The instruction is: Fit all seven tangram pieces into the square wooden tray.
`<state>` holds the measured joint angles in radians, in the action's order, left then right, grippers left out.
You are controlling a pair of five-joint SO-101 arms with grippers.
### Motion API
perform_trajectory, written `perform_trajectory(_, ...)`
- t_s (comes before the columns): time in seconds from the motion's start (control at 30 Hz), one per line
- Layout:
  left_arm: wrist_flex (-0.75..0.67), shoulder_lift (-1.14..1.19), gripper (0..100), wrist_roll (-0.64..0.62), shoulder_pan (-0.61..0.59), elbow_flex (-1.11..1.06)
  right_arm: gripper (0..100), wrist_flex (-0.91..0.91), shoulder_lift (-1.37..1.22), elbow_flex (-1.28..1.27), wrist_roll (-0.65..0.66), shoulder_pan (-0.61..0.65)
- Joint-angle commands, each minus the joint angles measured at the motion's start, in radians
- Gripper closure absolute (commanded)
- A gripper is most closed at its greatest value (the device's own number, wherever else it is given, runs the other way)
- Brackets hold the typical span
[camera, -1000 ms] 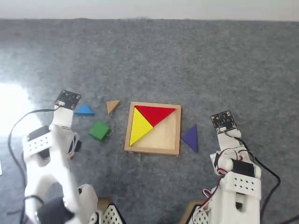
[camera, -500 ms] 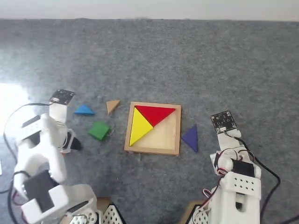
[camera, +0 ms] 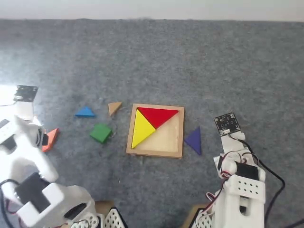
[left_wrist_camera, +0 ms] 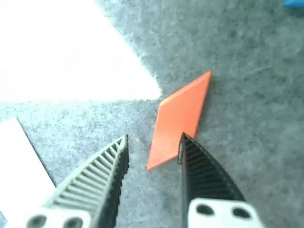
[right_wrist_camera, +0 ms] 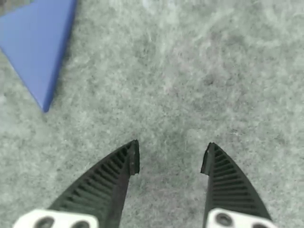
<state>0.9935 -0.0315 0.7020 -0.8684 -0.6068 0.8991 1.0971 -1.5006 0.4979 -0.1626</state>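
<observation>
At the far left, the left claw [left_wrist_camera: 153, 140] hangs spread over the orange parallelogram [left_wrist_camera: 183, 116], one toothed finger by its long edge. The piece is thin and flat on the fuzzy grey worktop [camera: 190, 61]. The claw should probably straddle the narrow width, press into the nap and close squarely on the two long edges, or the piece may skid or twist out. Further right lie a blue triangle [camera: 85, 112], a green square [camera: 100, 133] and a tan triangle [camera: 114, 108]. The wooden tray [camera: 168, 135] holds a yellow triangle [camera: 141, 128] and a red triangle [camera: 156, 115], smooth and painted. A dark blue triangle [camera: 194, 140] lies just beside it. The right claw [right_wrist_camera: 172, 145] hovers spread over bare felt.
</observation>
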Motion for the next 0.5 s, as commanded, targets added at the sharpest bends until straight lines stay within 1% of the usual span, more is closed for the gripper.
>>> perform_trajectory(0.0, 0.051, -0.012, 84, 0.040, -0.003, 0.058, 78.3, -0.018, 0.001, 0.005, 0.006, 0.008)
perform_trajectory(0.17, 0.043, -0.005, 83, 0.020, 0.011, 0.048, 78.3, -0.016, 0.001, 0.005, 0.006, 0.008)
perform_trajectory(0.23, 0.054, -0.005, 79, -0.055, 0.011, 0.048, 78.3, -0.016, 0.001, 0.005, 0.006, 0.008)
perform_trajectory(0.3, 0.049, -0.005, 78, -0.132, 0.012, 0.058, 78.3, -0.016, 0.001, 0.005, 0.006, 0.008)
perform_trajectory(0.37, 0.044, -0.005, 78, -0.158, 0.015, 0.054, 78.3, -0.016, 0.001, 0.005, 0.006, 0.008)
perform_trajectory(0.47, 0.043, -0.005, 78, -0.163, 0.038, 0.035, 78.3, -0.016, 0.001, 0.005, 0.006, 0.008)
